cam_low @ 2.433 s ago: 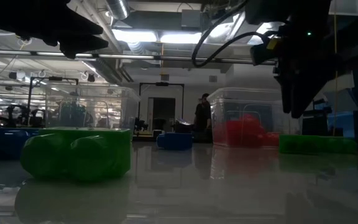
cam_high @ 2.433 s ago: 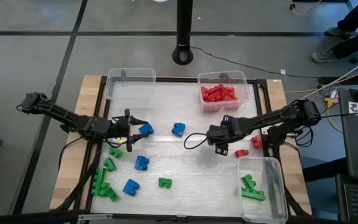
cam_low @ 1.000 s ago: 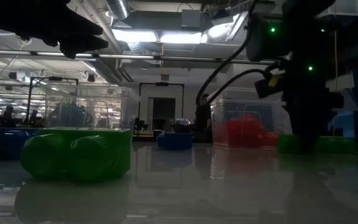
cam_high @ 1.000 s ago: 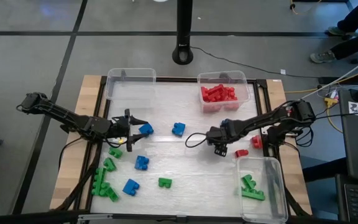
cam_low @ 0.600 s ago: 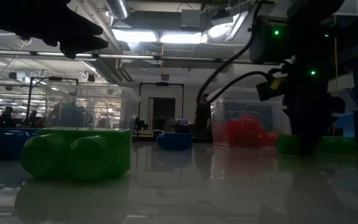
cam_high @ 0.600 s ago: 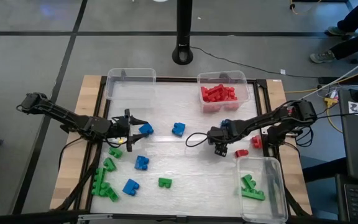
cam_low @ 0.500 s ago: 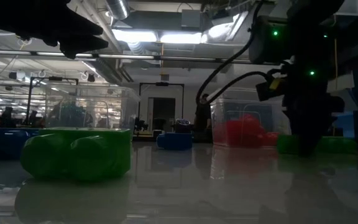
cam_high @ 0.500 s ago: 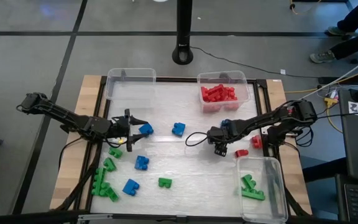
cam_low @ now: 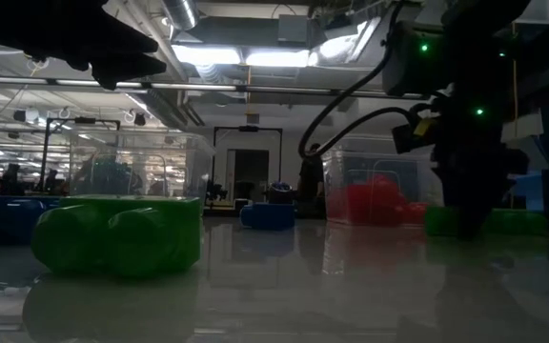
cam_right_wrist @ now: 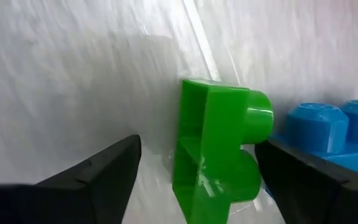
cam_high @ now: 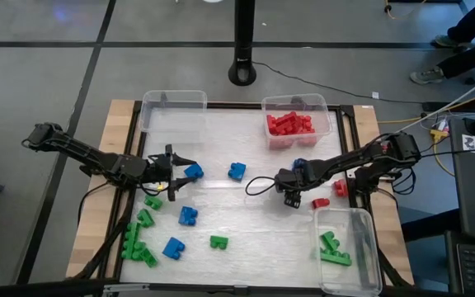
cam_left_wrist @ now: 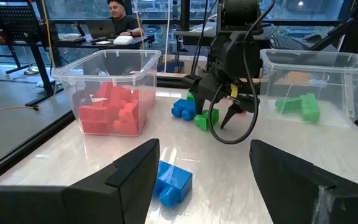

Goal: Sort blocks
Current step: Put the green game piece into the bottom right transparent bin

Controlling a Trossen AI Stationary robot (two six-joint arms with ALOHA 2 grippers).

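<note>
No legible writing observed. Right gripper [cam_right_wrist: 194, 180] is low over the worktop's right-centre, fingers spread either side of a green block [cam_right_wrist: 219, 146], not yet closed; a blue block [cam_right_wrist: 328, 127] lies just beside it. Left gripper [cam_high: 174, 175], fingers parted and empty, waits near the left edge beside another blue block [cam_high: 193, 172]. Red blocks [cam_high: 291, 124] fill the far-right bin [cam_high: 328, 111].

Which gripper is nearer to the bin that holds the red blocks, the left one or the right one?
The right gripper. It is down over a green block just in front of the red blocks' bin. The left gripper hovers far across the table, beside a blue block.
</note>
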